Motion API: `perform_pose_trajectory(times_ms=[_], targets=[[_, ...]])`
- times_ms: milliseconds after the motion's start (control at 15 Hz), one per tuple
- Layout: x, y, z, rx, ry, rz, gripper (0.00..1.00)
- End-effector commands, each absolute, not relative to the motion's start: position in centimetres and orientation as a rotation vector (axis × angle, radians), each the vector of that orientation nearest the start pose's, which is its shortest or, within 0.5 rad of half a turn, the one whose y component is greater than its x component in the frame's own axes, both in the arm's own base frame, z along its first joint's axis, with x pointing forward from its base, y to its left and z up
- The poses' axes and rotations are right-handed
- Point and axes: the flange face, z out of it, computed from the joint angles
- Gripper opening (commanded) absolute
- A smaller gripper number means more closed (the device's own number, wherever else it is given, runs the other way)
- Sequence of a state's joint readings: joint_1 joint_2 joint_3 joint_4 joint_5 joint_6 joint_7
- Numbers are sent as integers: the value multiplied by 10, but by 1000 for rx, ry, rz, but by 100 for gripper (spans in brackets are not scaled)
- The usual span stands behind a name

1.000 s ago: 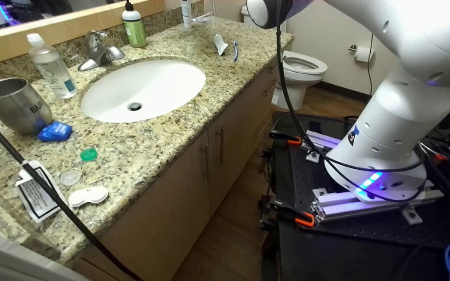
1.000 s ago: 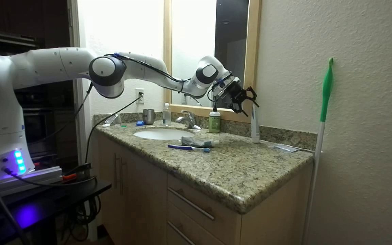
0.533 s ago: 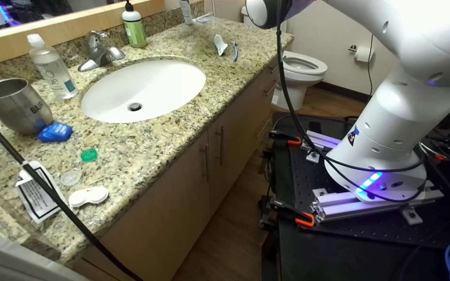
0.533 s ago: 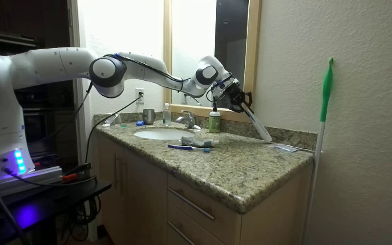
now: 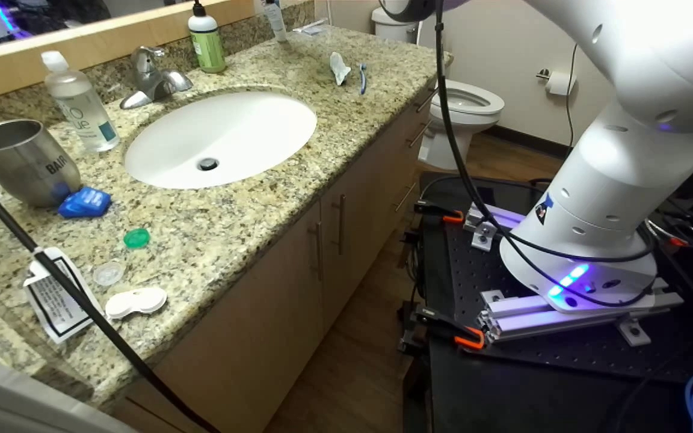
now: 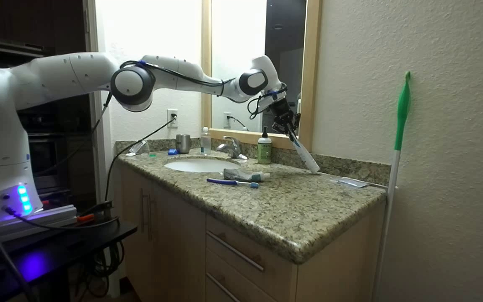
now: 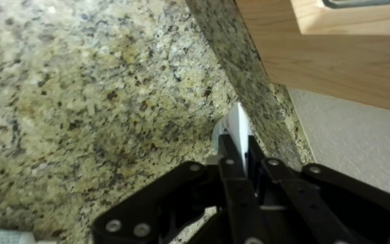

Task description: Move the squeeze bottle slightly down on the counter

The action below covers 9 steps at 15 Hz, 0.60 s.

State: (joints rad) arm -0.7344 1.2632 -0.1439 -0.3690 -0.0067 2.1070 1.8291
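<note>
While in both exterior views the tilted squeeze bottle [image 6: 305, 156] had shifted nearer the green soap bottle [image 6: 264, 149], the wrist view showed the gripper [image 7: 239, 140] pinching the squeeze bottle, suggesting the move along the counter [image 6: 281, 205] was underway.

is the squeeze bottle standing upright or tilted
Tilted: in an exterior view the squeeze bottle leans well off vertical; the wrist view shows it pinched in the gripper.

Glare whitens one wall [image 6: 149, 33]; the robot base [image 5: 599, 278] glows blue; the counter [image 7: 96, 112] looks soft in the wrist view
</note>
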Motion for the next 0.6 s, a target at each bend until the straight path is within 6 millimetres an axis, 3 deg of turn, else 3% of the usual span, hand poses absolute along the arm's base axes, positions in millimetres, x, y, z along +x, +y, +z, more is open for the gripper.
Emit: perform_pose_trajectory(times_ms=[0, 267, 533], targets=[[578, -583, 424, -1086, 2812, -555, 3], [547, -573, 492, -1394, 2750, -438, 3], [530, -561, 531, -1576, 2556, -317, 3]])
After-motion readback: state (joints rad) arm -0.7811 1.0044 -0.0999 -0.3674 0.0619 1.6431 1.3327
